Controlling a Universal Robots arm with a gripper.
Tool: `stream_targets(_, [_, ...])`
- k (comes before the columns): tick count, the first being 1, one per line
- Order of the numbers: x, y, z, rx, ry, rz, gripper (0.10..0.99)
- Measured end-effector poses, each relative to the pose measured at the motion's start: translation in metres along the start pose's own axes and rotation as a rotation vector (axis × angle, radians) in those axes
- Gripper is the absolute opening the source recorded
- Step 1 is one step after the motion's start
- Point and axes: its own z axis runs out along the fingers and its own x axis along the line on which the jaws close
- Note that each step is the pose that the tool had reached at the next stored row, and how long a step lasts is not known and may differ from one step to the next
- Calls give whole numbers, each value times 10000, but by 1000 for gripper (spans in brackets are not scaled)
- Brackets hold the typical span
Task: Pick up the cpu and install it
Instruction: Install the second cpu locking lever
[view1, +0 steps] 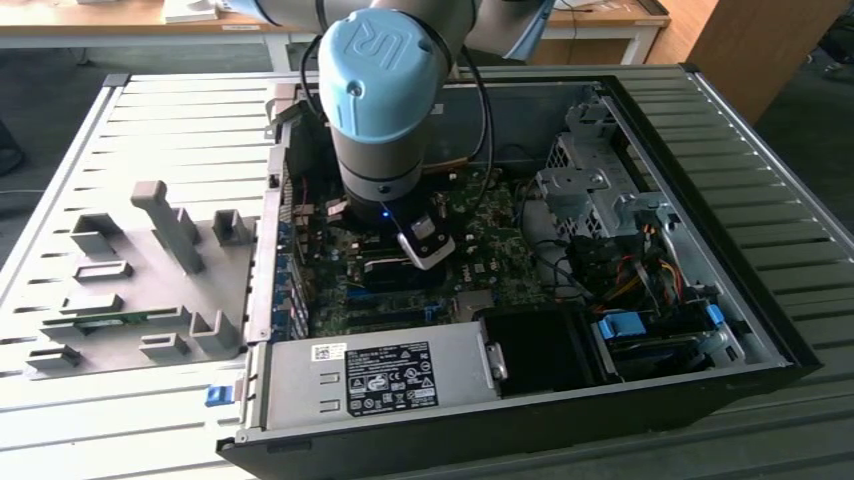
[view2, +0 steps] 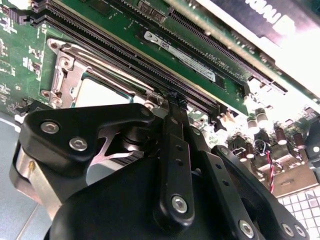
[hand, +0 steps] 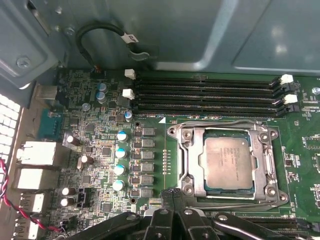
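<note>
The cpu (hand: 227, 162) lies flat in the motherboard socket, silver-grey plate up, with the metal socket frame (hand: 186, 150) around it. My gripper (hand: 172, 196) hovers just off one edge of that frame, shut, with nothing between its fingers. In the second wrist view the cpu (view2: 97, 92) is a pale patch inside the frame (view2: 61, 65), and the gripper (view2: 172, 100) sits close over the socket's edge, partly covering it. In the exterior view the arm (view1: 380, 100) reaches straight down into the open computer case, over the motherboard (view1: 400, 300).
Black memory slots (hand: 205, 92) run along one side of the socket, and capacitors (hand: 120, 160) stand on another. Inside the case are a power supply (view1: 380, 375), a drive cage (view1: 601, 180) and loose cables (view1: 627, 275). A grey fixture plate (view1: 134, 280) with blocks lies at the exterior view's left.
</note>
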Motion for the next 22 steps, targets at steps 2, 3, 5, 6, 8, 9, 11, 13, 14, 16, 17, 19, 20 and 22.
stream_targets(2, [0,4,-13,0,0,0,106])
stream_targets(3, [0,6,-21,0,1,0,106])
stream_targets(5, [-1,12,-38,-6,0,0,106])
stream_targets(6, [-1,15,-45,-13,0,0,106])
stream_targets(8, [-1,23,-72,-28,0,0,106])
stream_targets(9, [-2,31,-94,-38,0,1,106])
stream_targets(11, [-3,46,-139,-57,-1,1,106])
stream_targets(13, [-5,58,-174,-64,0,1,106])
stream_targets(14, [-6,65,-196,-66,-1,1,106])
stream_targets(16, [-7,82,-248,-67,-1,1,106])
stream_targets(17, [-8,92,-279,-68,0,1,106])
stream_targets(19, [-9,113,-341,-72,0,1,106])
stream_targets(20, [-9,120,-364,-72,0,1,106])
stream_targets(22, [-11,135,-405,-75,-1,1,106])
